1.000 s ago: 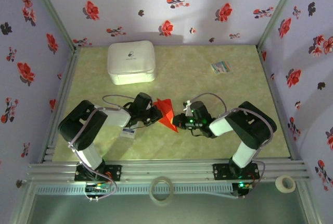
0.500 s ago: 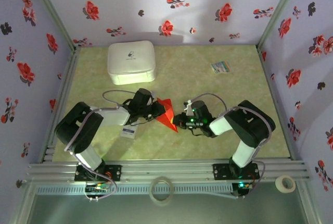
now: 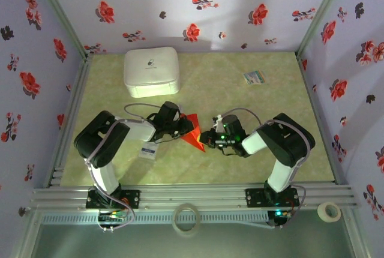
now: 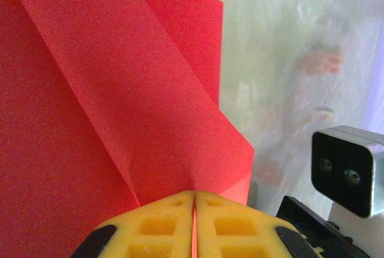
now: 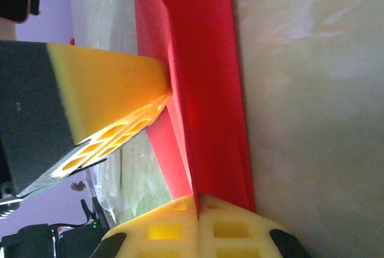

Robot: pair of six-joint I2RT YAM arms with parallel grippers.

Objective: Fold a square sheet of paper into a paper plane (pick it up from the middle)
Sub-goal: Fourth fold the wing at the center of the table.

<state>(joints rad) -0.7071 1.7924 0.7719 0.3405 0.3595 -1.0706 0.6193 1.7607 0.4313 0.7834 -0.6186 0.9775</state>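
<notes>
Creasing the half-folded paper plane (image 3: 193, 133) at the middle of the bench (image 3: 270, 108), between the arms.
The left claw (image 4: 194, 201) and right claw (image 5: 198, 210) are each clamping a red edge; pulling gently with the layers aligned is probably giving the straightest crease.

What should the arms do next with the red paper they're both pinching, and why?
Probably the left gripper should lower its flap toward the table to flatten the fold. Both it and the right gripper are shut on the red paper, which stands curved, not creased flat.
</notes>
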